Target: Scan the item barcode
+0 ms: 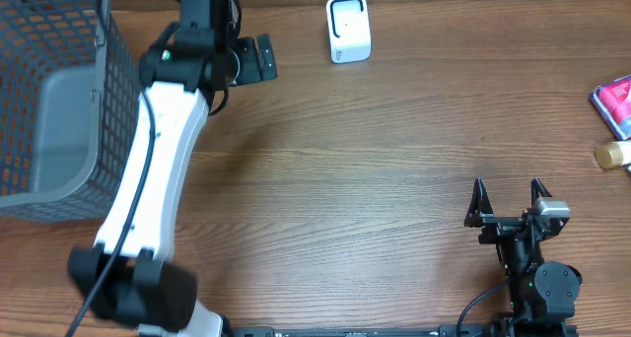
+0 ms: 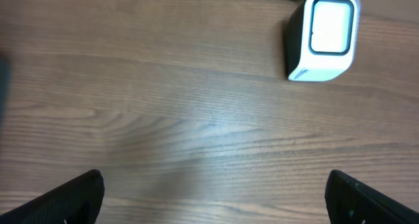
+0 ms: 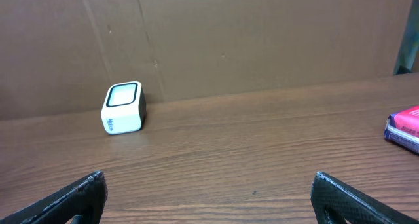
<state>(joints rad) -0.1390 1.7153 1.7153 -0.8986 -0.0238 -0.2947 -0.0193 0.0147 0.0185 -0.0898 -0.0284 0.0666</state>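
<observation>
The white barcode scanner (image 1: pixel 348 29) stands at the back of the wooden table, its dark-rimmed window facing up and forward; it also shows in the left wrist view as the scanner (image 2: pixel 324 37) and in the right wrist view as the scanner (image 3: pixel 123 107). Two items lie at the right edge: a purple-pink packet (image 1: pixel 616 99), seen as the packet (image 3: pixel 406 127) from the right wrist, and a small tan bottle (image 1: pixel 613 156). My left gripper (image 1: pixel 268 59) hangs open and empty left of the scanner. My right gripper (image 1: pixel 510 194) is open and empty near the front right, well short of both items.
A grey mesh basket (image 1: pixel 59 32) fills the left side, right beside my left arm. A brown cardboard wall (image 3: pixel 262 40) closes the back of the table.
</observation>
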